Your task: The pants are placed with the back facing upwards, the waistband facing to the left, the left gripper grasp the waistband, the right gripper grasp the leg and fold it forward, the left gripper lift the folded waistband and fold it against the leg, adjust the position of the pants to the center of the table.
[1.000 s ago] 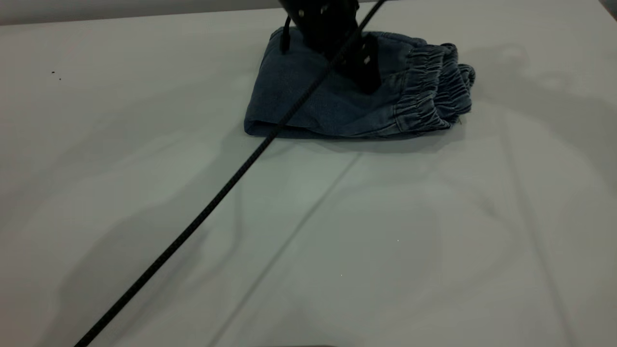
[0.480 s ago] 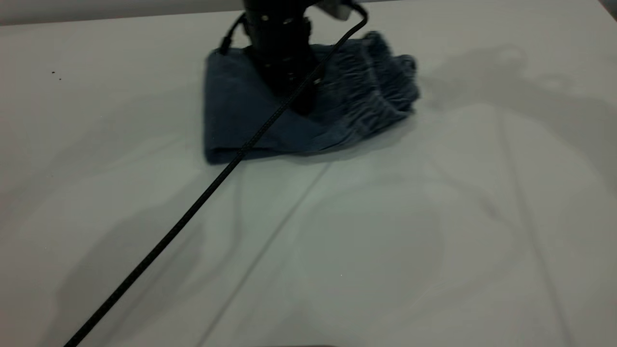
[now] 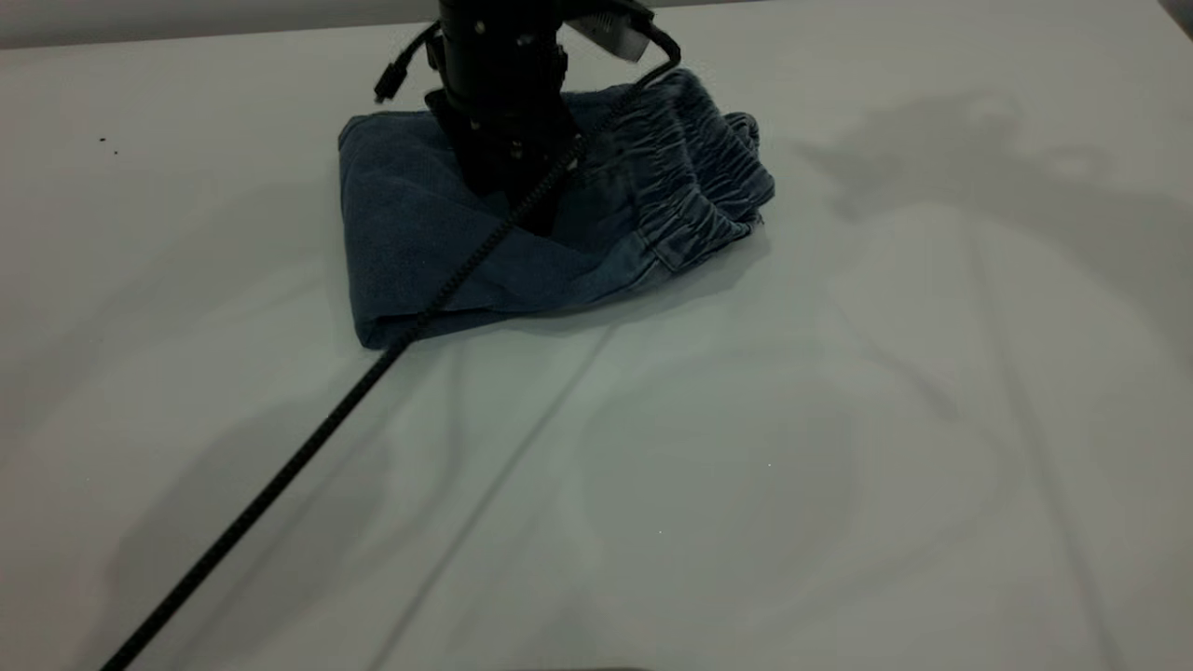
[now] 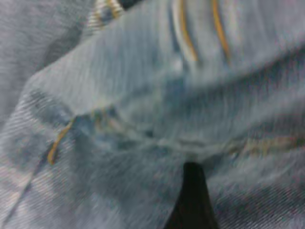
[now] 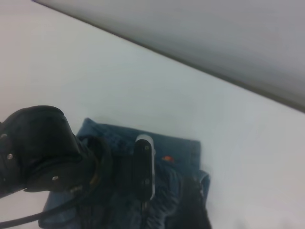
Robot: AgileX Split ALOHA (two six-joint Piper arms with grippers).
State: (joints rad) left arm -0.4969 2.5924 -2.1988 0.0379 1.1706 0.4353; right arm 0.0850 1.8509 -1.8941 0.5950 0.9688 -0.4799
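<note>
The pants [image 3: 419, 233] lie as a folded blue denim bundle at the far middle of the table [image 3: 746, 447]. Their ruched waistband [image 3: 694, 186] forms the bundle's right end, and a smooth fold is at its left. The leg is folded into the bundle, with its hem hidden. My left gripper [image 3: 533, 210] comes down from above and presses on top of the pants near their middle. In the left wrist view its black tip [image 4: 191, 200] rests against denim [image 4: 143, 95] with tan stitching. My right gripper [image 5: 195, 205] hovers off to the side, looking down at the pants [image 5: 176, 162].
A black braided cable [image 3: 280, 485] runs from the left arm diagonally over the pants to the near left corner. The white table has long faint shadows [image 3: 559, 401] in front of the pants. The table's far edge [image 5: 190, 62] lies just behind them.
The left gripper has slid left with the pants under it. The bundle has moved left and a little nearer, and its waistband end has turned slightly toward the back.
</note>
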